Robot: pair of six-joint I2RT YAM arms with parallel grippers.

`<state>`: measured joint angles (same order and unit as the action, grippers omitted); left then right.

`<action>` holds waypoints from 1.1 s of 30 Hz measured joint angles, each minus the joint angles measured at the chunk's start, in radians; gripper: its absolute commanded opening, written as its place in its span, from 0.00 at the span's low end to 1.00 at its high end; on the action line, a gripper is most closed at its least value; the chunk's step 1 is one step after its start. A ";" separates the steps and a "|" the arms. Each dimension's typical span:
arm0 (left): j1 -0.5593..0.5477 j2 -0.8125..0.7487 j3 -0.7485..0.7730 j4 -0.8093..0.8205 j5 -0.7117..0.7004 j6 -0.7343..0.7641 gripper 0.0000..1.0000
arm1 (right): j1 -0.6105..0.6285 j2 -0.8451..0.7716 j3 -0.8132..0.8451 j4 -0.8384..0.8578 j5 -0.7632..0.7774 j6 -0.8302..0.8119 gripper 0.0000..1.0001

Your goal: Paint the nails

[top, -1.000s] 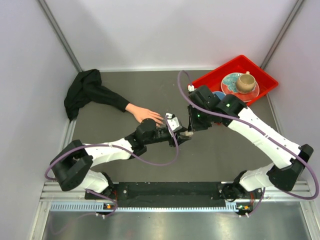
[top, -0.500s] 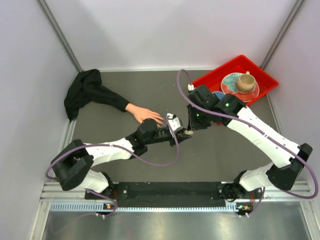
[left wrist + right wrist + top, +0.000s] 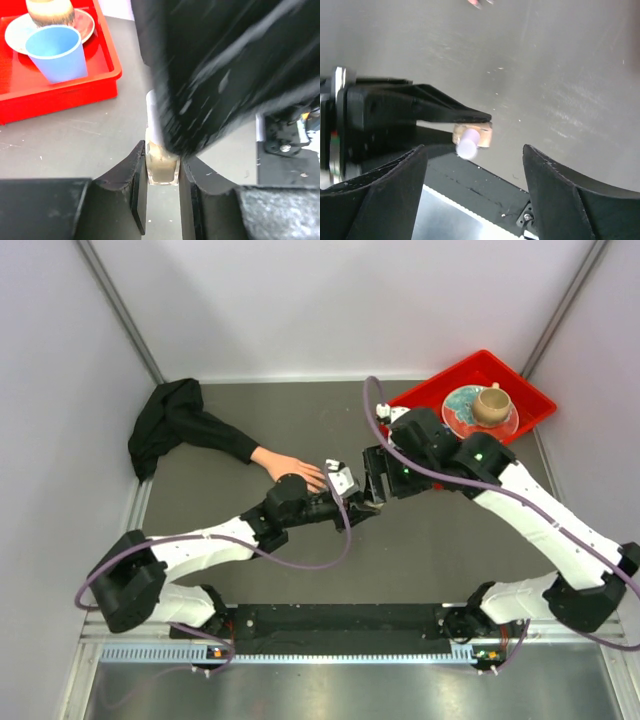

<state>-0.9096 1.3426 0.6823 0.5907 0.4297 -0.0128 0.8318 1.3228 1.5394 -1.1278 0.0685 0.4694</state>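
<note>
Grey tabletop from above: the mannequin hand lies left of centre, its black sleeve trailing to the wall, its nails too small to make out. The left gripper sits near it, the right gripper just above.

Left wrist: both fingers pinch the tan bottle, upright; a red tray stands behind.

Right wrist: the fingers stand spread wide above the bottle's white cap

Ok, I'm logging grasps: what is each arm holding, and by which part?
Left gripper: fingers pinch the tan bottle by its body, below the white cap. Right gripper: fingers apart, holding nothing.
</note>
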 measured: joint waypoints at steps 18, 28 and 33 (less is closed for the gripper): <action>0.000 -0.267 -0.026 -0.228 -0.319 -0.049 0.00 | 0.053 0.072 0.193 -0.021 0.024 0.083 0.57; 0.000 -0.267 -0.026 -0.272 -0.402 -0.010 0.00 | 0.092 0.186 0.269 -0.049 0.101 0.130 0.48; 0.000 -0.267 -0.026 -0.271 -0.406 -0.010 0.00 | 0.106 0.227 0.282 -0.045 0.105 0.130 0.44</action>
<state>-0.9096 1.0760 0.6563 0.3195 0.0235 -0.0227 0.9379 1.5497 1.8217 -1.1732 0.1730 0.5995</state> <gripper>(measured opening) 0.292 0.455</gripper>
